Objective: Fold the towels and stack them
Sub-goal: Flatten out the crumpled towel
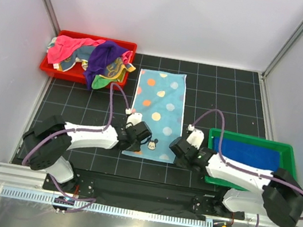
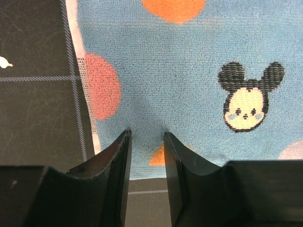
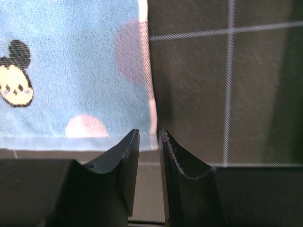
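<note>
With the dotted towel (image 1: 155, 114) flat ahead of me, my left claw (image 2: 147, 137) and right claw (image 3: 149, 135) sit narrowly parted at its near corners, nothing pinched yet; next, I judge, clench and fold forward.

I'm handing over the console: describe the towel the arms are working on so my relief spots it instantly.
Start at the red tray heaped with crumpled towels at the far left. Just right of it, one towel lies spread flat on the black grid mat, between both grippers. It alone is light blue with coloured polka dots and a small cartoon mouse face near its near edge.
</note>
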Tool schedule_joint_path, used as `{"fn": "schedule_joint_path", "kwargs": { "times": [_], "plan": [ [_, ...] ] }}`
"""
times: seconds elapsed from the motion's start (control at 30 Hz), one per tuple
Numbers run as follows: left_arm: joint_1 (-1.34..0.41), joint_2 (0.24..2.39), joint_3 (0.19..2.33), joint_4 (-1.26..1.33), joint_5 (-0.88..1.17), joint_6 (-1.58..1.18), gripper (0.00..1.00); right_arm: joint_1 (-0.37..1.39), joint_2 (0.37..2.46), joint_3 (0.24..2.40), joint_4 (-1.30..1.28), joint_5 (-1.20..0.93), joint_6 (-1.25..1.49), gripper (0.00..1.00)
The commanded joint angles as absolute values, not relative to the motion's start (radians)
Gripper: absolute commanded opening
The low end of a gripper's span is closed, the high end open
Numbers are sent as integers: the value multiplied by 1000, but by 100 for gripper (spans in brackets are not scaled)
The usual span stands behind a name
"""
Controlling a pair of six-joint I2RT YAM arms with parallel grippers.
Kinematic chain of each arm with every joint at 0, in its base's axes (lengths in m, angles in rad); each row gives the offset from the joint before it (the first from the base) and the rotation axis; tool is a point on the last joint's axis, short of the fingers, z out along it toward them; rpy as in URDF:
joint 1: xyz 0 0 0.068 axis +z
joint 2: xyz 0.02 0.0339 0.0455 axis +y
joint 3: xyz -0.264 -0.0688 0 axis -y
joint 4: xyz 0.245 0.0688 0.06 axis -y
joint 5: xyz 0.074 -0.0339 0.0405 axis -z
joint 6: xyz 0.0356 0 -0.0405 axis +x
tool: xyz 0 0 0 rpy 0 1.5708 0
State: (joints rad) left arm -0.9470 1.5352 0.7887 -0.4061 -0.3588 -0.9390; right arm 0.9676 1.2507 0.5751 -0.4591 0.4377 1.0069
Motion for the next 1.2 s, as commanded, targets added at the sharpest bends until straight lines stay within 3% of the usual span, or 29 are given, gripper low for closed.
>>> {"fn": "schedule_joint_path", "kwargs": {
  "times": [0.0, 0.2, 0.37, 0.73, 0.87, 1.17],
  "plan": [
    [-1009, 1605, 738, -397, -318, -1023, 36, 976, 1149, 555, -547, 446, 1045, 31],
    [-1077, 1588, 718, -405, -333, -1071, 36, 976, 968, 529, -661, 465, 1046, 32],
    [-1078, 1546, 735, -454, -341, -1069, 36, 976, 940, 581, -696, 479, 1003, 33],
    [-1075, 1402, 851, -581, -439, -1008, 45, 971, 1251, 813, -574, 442, 855, 35],
    [-1049, 1442, 916, -586, -451, -977, 46, 954, 1405, 883, -569, 420, 816, 35],
    [-983, 1574, 974, -520, -387, -931, 46, 910, 1529, 893, -545, 368, 805, 36]
  ]
}}
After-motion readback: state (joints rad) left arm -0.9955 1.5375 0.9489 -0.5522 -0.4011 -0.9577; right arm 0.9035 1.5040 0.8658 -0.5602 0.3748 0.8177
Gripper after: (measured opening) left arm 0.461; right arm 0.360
